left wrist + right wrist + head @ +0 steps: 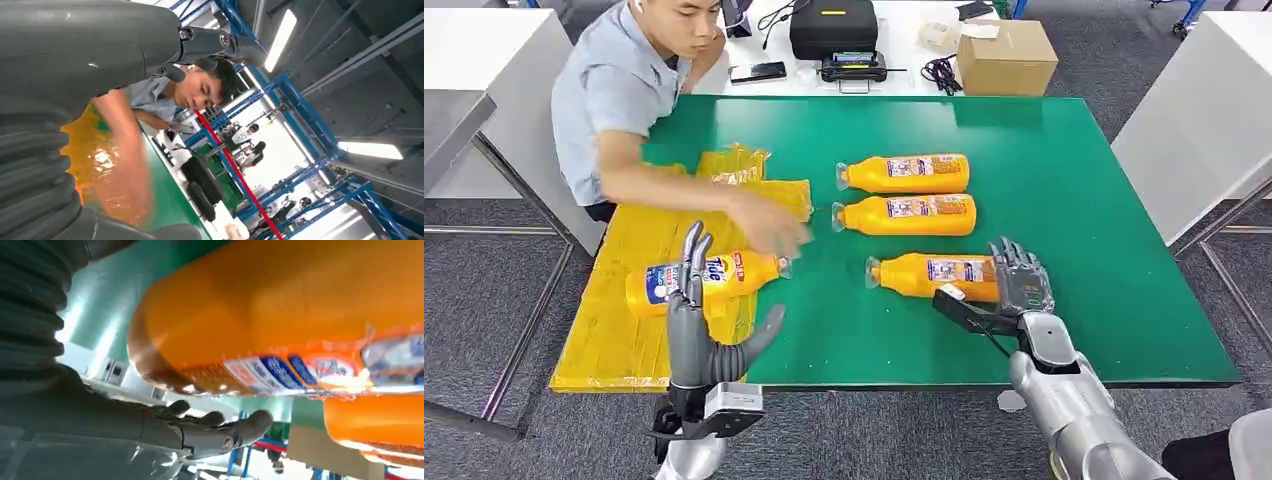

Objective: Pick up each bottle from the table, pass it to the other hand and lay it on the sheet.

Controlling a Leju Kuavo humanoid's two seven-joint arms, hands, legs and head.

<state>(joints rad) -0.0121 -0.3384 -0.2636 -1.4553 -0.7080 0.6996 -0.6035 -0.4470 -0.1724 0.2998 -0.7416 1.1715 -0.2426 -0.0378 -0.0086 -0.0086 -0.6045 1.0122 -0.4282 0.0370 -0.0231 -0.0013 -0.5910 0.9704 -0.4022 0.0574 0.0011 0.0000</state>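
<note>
Head view has the right hand (pixel 1021 280) spread wide at the nearest bottle (pixel 934 276), grasp next, while the left hand (pixel 696 330) waits unclenched and empty.

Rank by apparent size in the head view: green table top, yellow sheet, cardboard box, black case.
1. green table top
2. yellow sheet
3. cardboard box
4. black case

The orange bottles (pixel 906 173) are glossy plastic with shiny printed labels. The yellow sheet (pixel 624 330) looks like crinkled glossy film; the green table (pixel 1074 200) is glossy and smooth.
</note>
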